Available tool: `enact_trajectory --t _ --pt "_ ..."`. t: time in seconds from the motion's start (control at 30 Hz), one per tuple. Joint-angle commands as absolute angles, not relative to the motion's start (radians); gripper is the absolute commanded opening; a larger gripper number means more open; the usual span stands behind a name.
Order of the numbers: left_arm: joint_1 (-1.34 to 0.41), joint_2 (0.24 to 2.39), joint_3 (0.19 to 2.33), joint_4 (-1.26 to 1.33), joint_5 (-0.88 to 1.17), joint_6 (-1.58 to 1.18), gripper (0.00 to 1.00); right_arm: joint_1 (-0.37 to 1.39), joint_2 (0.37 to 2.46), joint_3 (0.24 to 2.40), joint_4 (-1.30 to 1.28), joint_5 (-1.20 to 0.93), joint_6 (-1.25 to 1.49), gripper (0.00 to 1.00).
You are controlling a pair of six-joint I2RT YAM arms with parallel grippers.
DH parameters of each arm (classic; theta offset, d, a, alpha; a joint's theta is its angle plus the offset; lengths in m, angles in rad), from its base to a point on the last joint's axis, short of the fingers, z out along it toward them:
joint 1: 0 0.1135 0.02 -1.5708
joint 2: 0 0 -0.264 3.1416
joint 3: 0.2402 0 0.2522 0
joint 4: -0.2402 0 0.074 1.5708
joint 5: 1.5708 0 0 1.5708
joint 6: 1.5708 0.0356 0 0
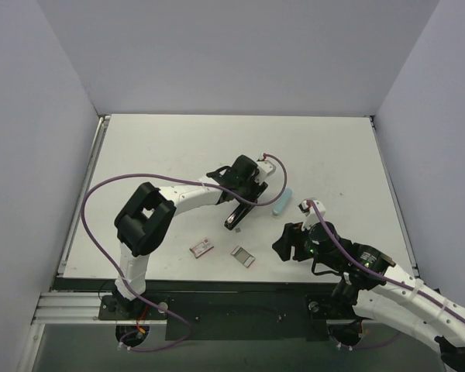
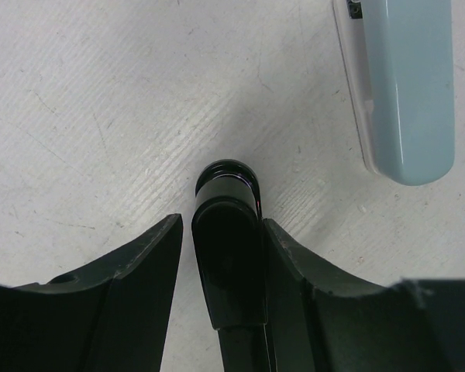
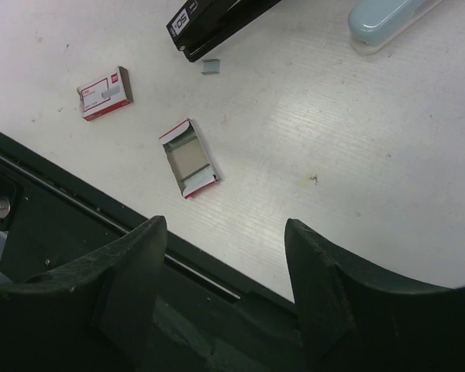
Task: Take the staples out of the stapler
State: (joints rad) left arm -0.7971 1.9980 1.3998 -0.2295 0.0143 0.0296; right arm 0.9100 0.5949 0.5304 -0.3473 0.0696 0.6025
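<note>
Two grippers in view: left gripper (image 2: 225, 223) is closing on the stapler (image 2: 229, 271), around the middle of the table (image 1: 178, 147). Loose staples (image 3: 211, 67) lie on the surface just beside the stapler's near end. Right gripper (image 3: 226, 229) has fingers apart, holding nothing, by the near edge right of centre.

you have a scuffed white table (image 1: 170, 147) closed in by plain pale walls (image 1: 240, 46) left, far and right, evenly lit.
</note>
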Motion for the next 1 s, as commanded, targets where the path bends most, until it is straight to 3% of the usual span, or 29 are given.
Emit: enact_trajectory --t 0.0,0.1,0.13,0.17,0.2,0.43,0.97 --pt "-0.793 2.002 1.397 -0.216 0.009 0.021 0.51 0.923 0.604 0.517 -0.319 0.077 0.612 0.56" --pt "-0.793 1.999 1.399 -0.216 0.009 0.021 0.37 0.93 0.604 0.515 -0.318 0.083 0.614 0.54" --pt "-0.793 1.997 1.399 -0.216 0.008 0.02 0.24 0.933 0.604 0.515 -0.316 0.083 0.615 0.53" --pt "-0.792 1.994 1.399 -0.216 0.009 0.02 0.17 0.933 0.604 0.514 -0.316 0.084 0.615 0.52" --pt "-0.793 1.993 1.399 -0.213 0.009 0.02 0.0 0.934 0.604 0.511 -0.314 0.086 0.617 0.52" --pt "-0.799 1.907 1.365 -0.196 0.047 0.015 0.0 0.936 0.6 0.523 -0.325 0.098 0.595 0.51" --pt "-0.851 1.592 1.232 -0.134 0.383 -0.08 0.0 0.936 0.646 0.742 -0.452 0.103 0.401 0.5"
